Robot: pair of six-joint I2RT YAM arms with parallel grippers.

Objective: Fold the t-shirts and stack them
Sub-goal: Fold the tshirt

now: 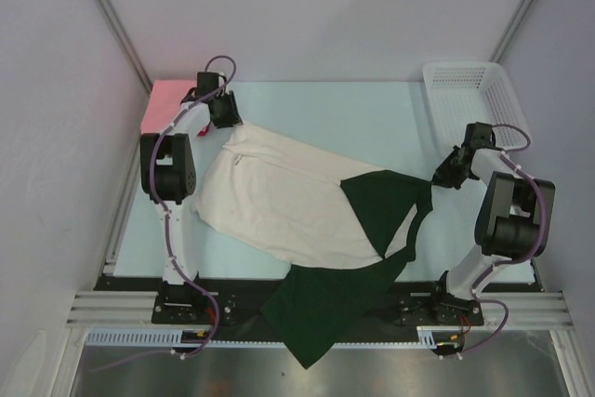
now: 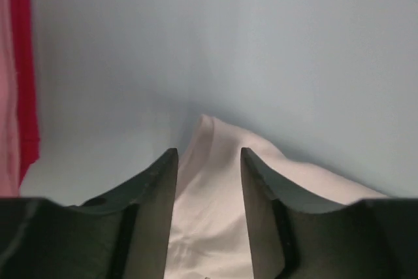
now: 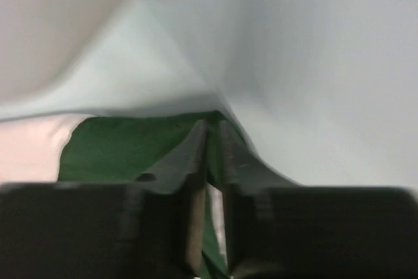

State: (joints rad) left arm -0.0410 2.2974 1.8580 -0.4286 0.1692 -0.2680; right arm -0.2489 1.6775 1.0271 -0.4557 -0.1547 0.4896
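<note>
Left tool [image 2: 209, 153] open, straddling cream-and-green t-shirt [image 1: 279, 197] ridge; right tool [image 3: 213, 125] nearly closed, pinching its green edge.

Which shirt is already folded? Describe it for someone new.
Start at the pale table, far-left corner, beside the left end effector. The pink-red shirt lies there as a flat square. Unlike the spread cream-and-green shirt, it's light pink with a deep red edge.

The left gripper [image 2: 209, 161] has dark, matt, plastic-looking fingers [image 2: 153, 207]. Between them the cream-and-dark-green shirt [image 2: 215, 227] is soft, matt, faintly creased cloth. To their left the pink-red shirt [image 2: 16, 96] is matt cloth too. Ahead, the table [image 2: 261, 44] looks smooth and dull.
</note>
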